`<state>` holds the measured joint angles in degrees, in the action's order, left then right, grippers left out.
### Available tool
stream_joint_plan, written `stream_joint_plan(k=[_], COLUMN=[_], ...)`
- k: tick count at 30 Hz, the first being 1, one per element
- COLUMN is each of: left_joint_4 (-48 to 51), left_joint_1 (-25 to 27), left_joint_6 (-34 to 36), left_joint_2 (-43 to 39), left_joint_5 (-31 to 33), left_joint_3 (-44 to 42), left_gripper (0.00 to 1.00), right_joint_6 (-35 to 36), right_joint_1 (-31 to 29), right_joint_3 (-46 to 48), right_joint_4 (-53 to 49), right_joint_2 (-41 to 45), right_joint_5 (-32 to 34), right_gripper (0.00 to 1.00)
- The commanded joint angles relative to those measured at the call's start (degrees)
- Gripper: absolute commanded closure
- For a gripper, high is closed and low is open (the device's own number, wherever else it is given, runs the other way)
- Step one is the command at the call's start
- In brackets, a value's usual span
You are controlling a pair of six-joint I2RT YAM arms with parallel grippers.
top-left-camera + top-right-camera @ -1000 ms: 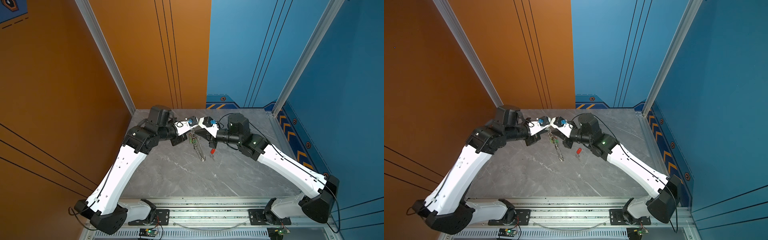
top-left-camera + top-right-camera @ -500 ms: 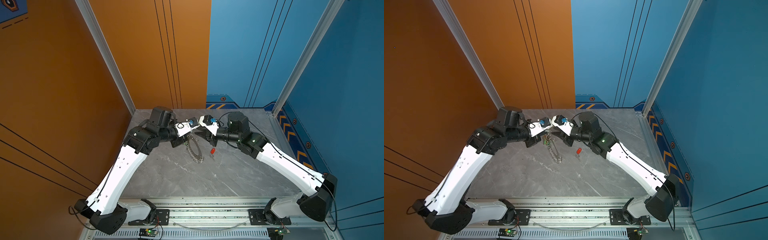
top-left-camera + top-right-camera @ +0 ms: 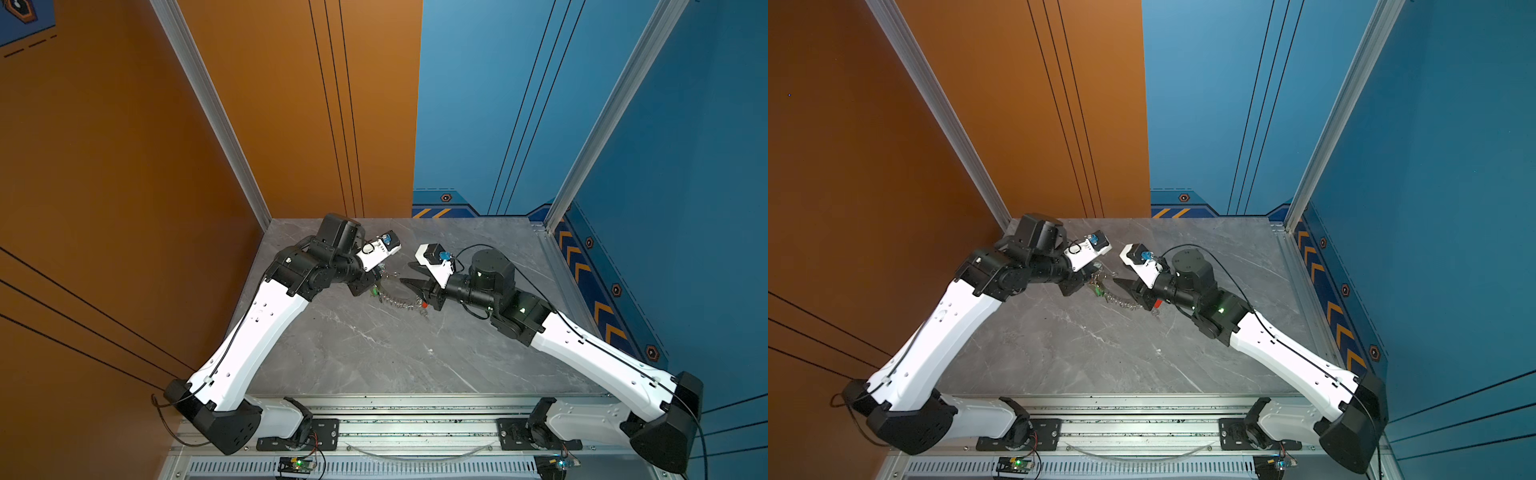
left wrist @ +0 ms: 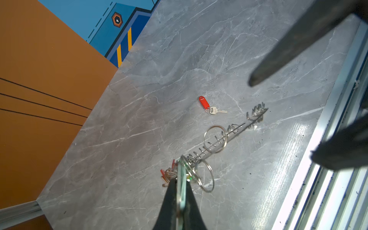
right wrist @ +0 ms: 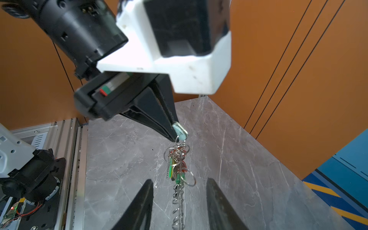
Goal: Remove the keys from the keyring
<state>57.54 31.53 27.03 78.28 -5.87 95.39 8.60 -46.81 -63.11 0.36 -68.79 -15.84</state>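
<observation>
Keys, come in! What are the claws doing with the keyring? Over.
Left claw shut on pale mint tag, keyring hanging from it. Right claw open, empty, close by keyring. Red-tag key off, lying apart on table.

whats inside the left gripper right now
A pale mint tag, pinched in the shut left gripper, with the keyring trailing from it. The gripper covers most of the tag.

Grey marble table (image 3: 374, 353), one red-tagged key (image 4: 209, 106)
</observation>
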Motion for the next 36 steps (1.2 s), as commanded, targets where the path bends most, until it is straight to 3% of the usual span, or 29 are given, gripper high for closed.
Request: stream_joint_plan(k=[1, 9, 19, 36], left_joint_4=[1.4, 7.7, 9.6, 9.5], left_joint_1=[0.5, 1.1, 2.4, 2.6], left_joint_6=[-7.4, -18.3, -20.5, -19.2], left_joint_2=[0.7, 4.9, 4.5, 4.8], left_joint_5=[2.1, 2.4, 2.6, 1.8], left_joint_3=[3.4, 8.5, 9.3, 10.2], left_gripper=[1.00, 1.00, 1.00, 1.00], right_joint_6=[-2.6, -3.9, -3.0, -2.2], right_joint_1=[-2.9, -9.6, -10.0, -6.0], right_joint_3=[4.5, 9.6, 6.3, 2.1], right_joint_4=[5.8, 16.4, 21.6, 22.5], right_joint_2=[2.9, 0.2, -8.0, -13.0], right_joint_5=[8.3, 17.8, 21.6, 14.2], right_gripper=[0.54, 0.55, 0.56, 0.76])
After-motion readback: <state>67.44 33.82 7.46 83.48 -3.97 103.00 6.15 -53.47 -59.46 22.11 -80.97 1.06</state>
